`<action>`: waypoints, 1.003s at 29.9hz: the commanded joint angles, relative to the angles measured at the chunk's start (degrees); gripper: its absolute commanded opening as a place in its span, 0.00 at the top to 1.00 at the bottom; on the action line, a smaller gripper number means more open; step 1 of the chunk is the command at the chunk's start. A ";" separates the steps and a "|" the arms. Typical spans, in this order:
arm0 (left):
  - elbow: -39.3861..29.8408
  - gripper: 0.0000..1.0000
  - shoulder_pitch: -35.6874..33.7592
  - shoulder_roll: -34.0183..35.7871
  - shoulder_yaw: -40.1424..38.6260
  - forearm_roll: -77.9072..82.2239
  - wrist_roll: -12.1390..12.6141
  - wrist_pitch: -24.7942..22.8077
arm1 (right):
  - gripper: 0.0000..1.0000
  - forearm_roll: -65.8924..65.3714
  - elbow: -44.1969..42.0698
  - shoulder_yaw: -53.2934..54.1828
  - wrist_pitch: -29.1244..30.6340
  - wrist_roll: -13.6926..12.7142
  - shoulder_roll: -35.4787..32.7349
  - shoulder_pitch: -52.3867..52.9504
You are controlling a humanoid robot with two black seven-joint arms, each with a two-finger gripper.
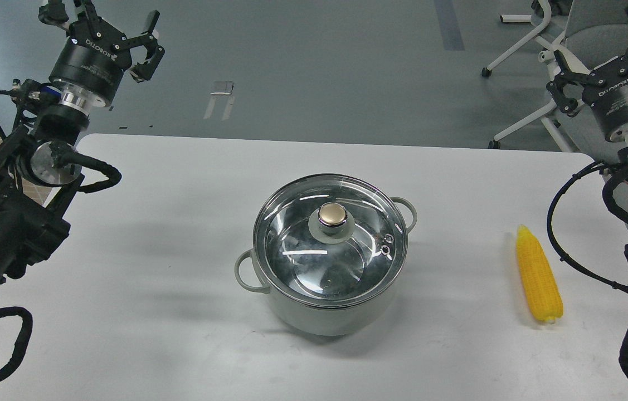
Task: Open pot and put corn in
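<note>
1. Stretching wide under everything, white table, grey floor behind, office chairs sitting at the far right corner. Giving plenty of bare room around the pot for a lid to be laid down, but sloping off to an edge on the left near the arm.

2. Sitting dead centre, pot, pale grey-green, still closed, both loop handles showing. Risking a slide or a lift of the whole pot if the lid gets pulled at an angle, nothing bracing it.

3. Resting flush on the rim, glass lid, glaring with reflections. Threatening to slip and clatter, even chip, if gripped loosely and swung out too fast.

4. Hanging high at far left, left gripper, fingers spread wide, holding nothing, well apart from the pot. Facing a long reach down, so any misjudged descent meaning a knock on the glass.

5. Hovering at far right, right gripper, fingers looking parted and empty, though partly cut by the frame edge. Trailing loose cables close to the corn, possibly snagging or nudging it.

6. Lying on the table well right of the pot, corn, tip pointing away. Looking smooth and round, likely rolling off or squirting out under a pinch, and perhaps bridging the rim instead of dropping in.

7. Gleaming at lid centre, gold knob, small, rounded, slick. Offering little purchase, so an off-centre pinch probably popping free.
</note>
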 commanded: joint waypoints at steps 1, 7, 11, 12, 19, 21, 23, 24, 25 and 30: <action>0.01 0.02 -0.18 0.13 0.09 0.16 0.10 0.23 | 0.00 0.01 0.24 0.00 0.00 -0.01 0.09 -0.01; 0.27 0.02 -0.27 -0.13 0.09 0.16 0.28 1.02 | 0.00 0.01 0.24 -0.09 0.00 -0.10 0.01 0.25; 2.11 0.02 -0.35 0.57 0.17 0.16 0.36 2.95 | 0.00 0.01 0.06 0.00 0.00 -0.18 -0.34 -0.18; 2.55 0.03 -0.35 0.40 0.09 0.16 0.28 3.13 | 0.00 0.01 0.06 0.00 0.00 -0.18 -0.52 -0.19; 2.29 0.03 -0.44 0.13 -0.35 6.38 -0.95 2.34 | 0.00 0.10 1.12 0.00 0.00 -0.10 -0.96 0.08; 1.86 0.03 -0.53 -0.04 -0.18 7.53 -1.65 2.25 | 0.00 0.10 1.29 0.00 0.00 -0.01 -0.96 0.08; -0.25 0.03 -0.09 0.04 0.09 9.73 -2.88 2.43 | 0.00 0.10 1.38 0.00 0.00 0.08 -0.96 -0.01; -2.87 0.03 0.43 0.48 0.17 11.83 -3.06 2.51 | 0.00 0.10 1.38 0.09 0.00 0.08 -0.96 -0.10; -6.02 0.03 0.70 1.35 1.05 14.37 -3.06 2.86 | 0.00 0.10 1.38 0.09 0.00 0.08 -0.96 -0.27; -15.26 0.06 2.02 8.20 5.08 24.47 -2.89 5.32 | 0.00 0.10 1.56 0.44 0.00 0.08 -0.96 -1.23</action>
